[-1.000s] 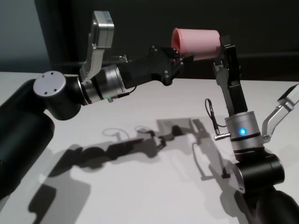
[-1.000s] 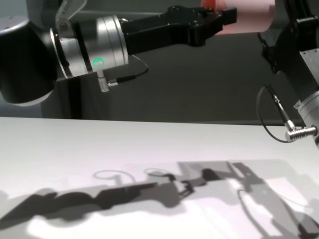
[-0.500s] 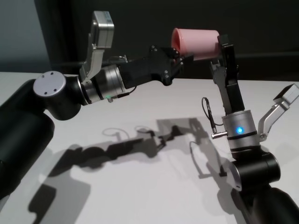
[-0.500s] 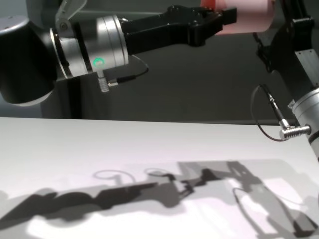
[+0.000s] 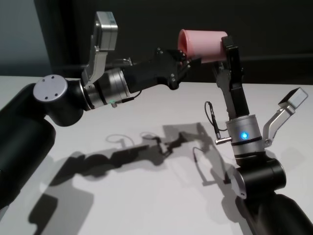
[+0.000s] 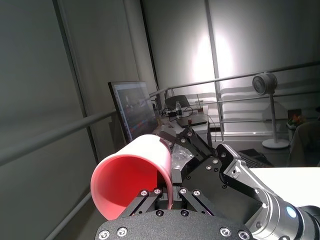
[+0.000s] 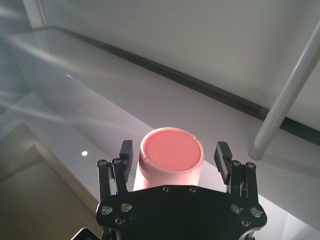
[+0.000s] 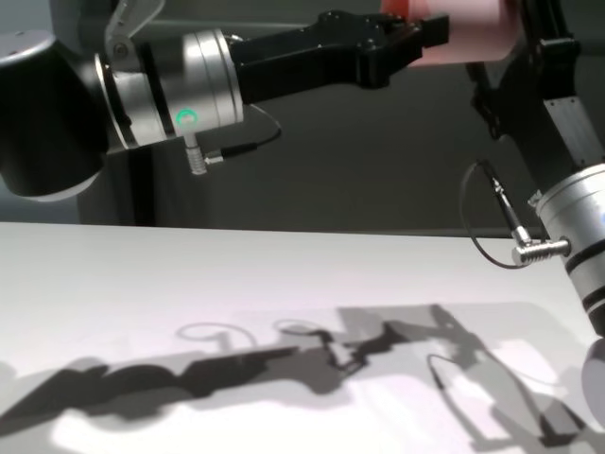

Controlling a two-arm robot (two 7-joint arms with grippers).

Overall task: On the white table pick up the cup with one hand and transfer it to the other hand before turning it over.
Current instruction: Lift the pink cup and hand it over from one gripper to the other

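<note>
The salmon-pink cup [image 5: 203, 44] is held on its side in the air, high above the white table [image 5: 146, 196]. My left gripper [image 5: 184, 58] is shut on the cup's rim wall; the left wrist view shows the rim [image 6: 132, 180] pinched between its fingers. My right gripper [image 5: 228, 46] is at the cup's base end. In the right wrist view the cup's base [image 7: 171, 150] sits between the open fingers [image 7: 126, 150], with small gaps on both sides. The chest view shows the cup [image 8: 463, 28] at the top edge between both grippers.
The arms cast dark shadows on the table [image 8: 189, 284] below them. A thin cable [image 5: 211, 120] loops off the right wrist. A dark wall stands behind the table.
My right arm has swung left, bringing its gripper closer over the cup's base end. The left arm and the cup have stayed still.
</note>
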